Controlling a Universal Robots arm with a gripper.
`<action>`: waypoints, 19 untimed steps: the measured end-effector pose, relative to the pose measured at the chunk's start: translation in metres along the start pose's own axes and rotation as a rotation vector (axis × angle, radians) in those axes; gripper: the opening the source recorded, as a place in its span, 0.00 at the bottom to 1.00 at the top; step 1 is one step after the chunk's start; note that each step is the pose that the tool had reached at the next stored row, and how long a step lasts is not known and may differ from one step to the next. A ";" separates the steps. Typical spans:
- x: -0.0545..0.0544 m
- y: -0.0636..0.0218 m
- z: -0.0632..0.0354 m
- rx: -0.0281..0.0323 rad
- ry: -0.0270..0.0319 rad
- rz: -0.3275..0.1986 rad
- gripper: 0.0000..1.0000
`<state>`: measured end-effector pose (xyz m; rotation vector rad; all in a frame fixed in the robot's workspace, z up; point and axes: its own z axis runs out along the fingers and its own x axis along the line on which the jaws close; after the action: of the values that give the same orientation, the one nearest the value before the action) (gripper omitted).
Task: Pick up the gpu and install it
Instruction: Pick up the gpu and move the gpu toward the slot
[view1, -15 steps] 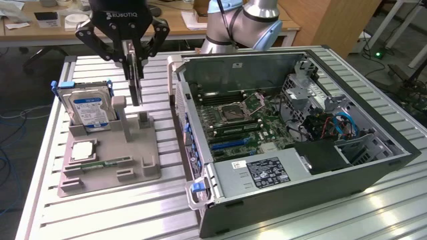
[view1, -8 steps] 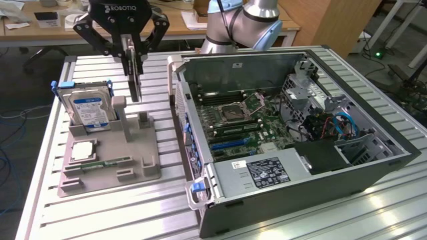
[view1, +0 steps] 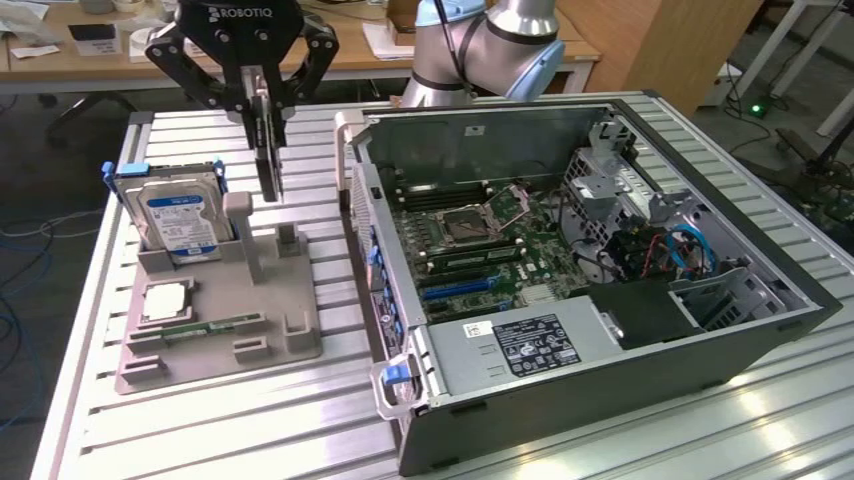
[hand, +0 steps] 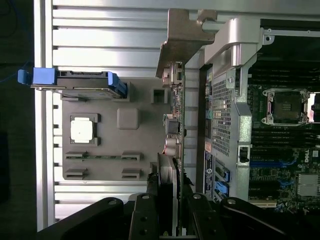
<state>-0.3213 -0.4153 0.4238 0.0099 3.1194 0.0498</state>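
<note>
The gpu is a thin dark card hanging on edge from my gripper, which is shut on its upper edge. It hangs just above the upright posts of the grey holder tray, to the exterior view's left of the open computer case. In the wrist view the gpu appears edge-on between my fingers, with its silvery bracket at the far end. It hangs over the side of the tray nearest the case wall. Blue slots show on the motherboard inside the case.
On the tray stand a hard drive with a blue-white label, a square processor chip and a narrow green memory stick. The case's lifted side wall stands close beside the card. The slatted metal table lies under everything.
</note>
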 end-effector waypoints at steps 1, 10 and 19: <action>0.000 0.0000 0.0000 0.0000 0.0000 0.000 0.27; -0.010 0.0001 0.0002 0.0000 0.0000 0.000 0.27; -0.017 0.0001 0.0004 0.0000 -0.0001 0.000 0.27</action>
<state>-0.3040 -0.4153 0.4238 0.0098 3.1193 0.0498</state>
